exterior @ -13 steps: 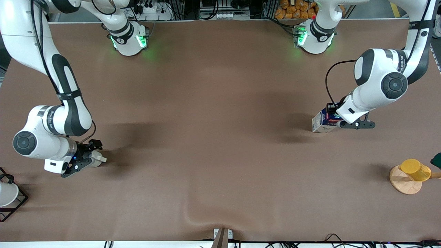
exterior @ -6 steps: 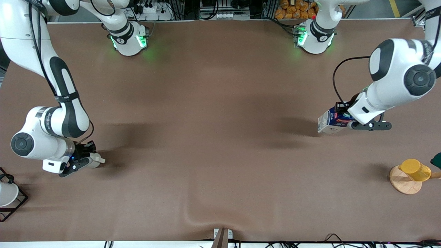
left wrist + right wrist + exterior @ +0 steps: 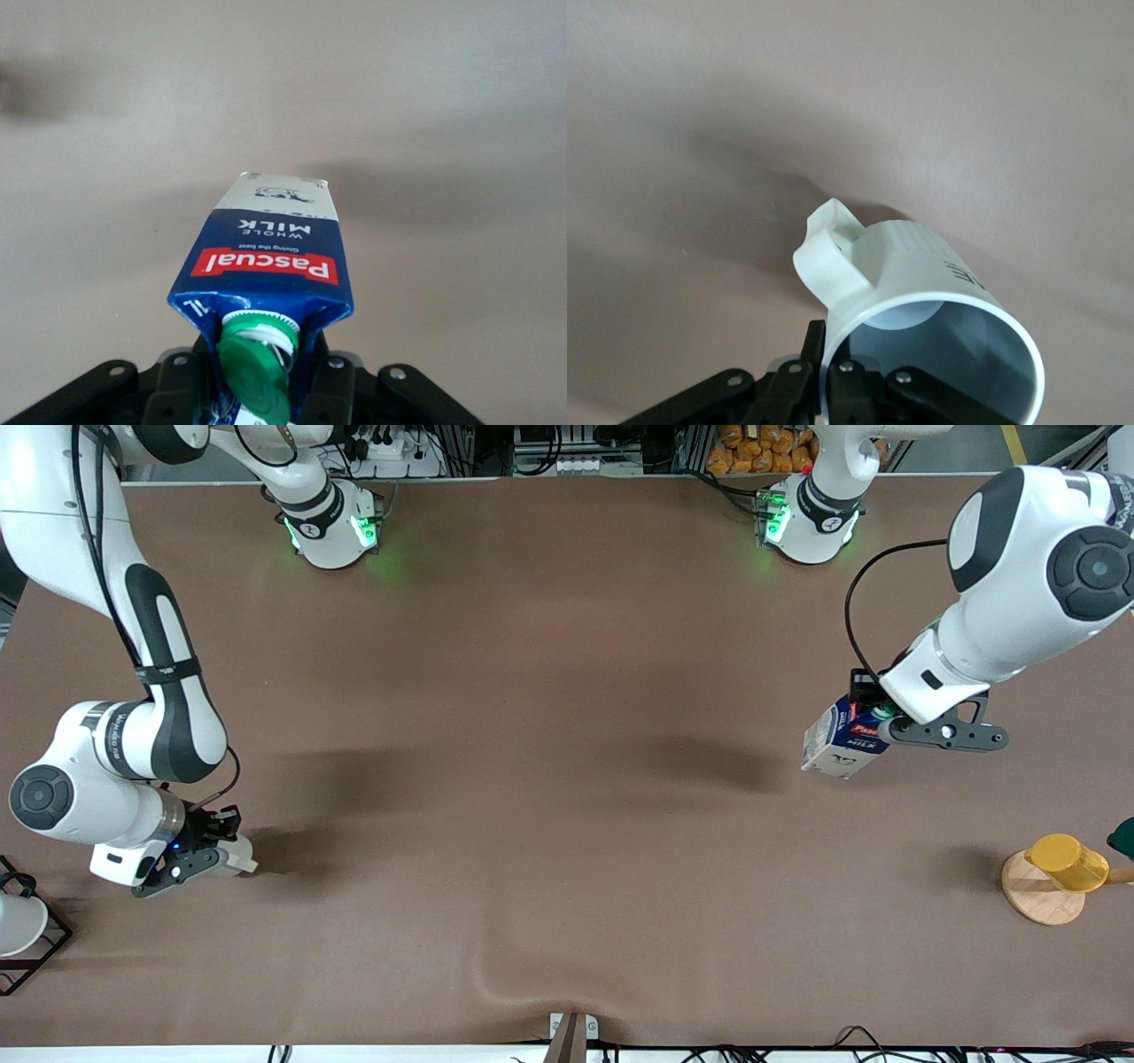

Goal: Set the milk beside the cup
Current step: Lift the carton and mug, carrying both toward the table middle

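Note:
My left gripper is shut on the top of the milk, a dark blue carton with a red band and a white lower part. It holds the carton tilted in the air over the table at the left arm's end. In the left wrist view the milk hangs from the gripper, green cap between the jaws. My right gripper is shut on the rim of the pale cup, low over the table at the right arm's end. In the right wrist view the cup shows its handle and grey inside at the gripper.
A yellow cup lies on a round wooden disc near the left arm's end. A white cup in a black wire frame stands at the right arm's end. The brown table cloth has a fold near the front edge.
The left arm has risen and the milk's shadow now lies well apart from the carton. The right gripper has shifted with the cup a little toward the wire-frame cup.

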You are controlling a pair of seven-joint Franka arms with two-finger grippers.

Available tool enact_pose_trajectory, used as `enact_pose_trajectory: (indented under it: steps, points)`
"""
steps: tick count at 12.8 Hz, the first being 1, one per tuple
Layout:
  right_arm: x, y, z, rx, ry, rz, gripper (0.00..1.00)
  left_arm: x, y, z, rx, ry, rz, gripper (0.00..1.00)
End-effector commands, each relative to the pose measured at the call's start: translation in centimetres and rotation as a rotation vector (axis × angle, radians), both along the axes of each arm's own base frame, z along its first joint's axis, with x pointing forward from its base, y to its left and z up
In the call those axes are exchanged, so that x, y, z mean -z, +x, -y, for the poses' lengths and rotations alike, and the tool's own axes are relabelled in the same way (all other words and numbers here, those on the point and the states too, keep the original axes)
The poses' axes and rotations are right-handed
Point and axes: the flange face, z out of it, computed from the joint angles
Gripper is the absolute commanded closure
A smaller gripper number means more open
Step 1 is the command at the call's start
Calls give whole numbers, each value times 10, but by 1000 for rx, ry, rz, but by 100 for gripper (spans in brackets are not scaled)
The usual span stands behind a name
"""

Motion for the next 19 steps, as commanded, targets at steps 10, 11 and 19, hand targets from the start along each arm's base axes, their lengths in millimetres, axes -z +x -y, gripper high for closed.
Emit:
enact_pose_trajectory:
  steps: [10, 11, 19]
  points:
    - [-43, 15, -134, 92, 6, 81, 100, -11, -15, 77, -145, -53, -54, 61]
    - [-44, 15, -138, 117, 8, 81, 100, -8, -17, 79, -156, -49, -60, 60]
    - [-36, 2, -197, 259, -4, 64, 100, -4, -21, 93, -179, -31, -75, 60]
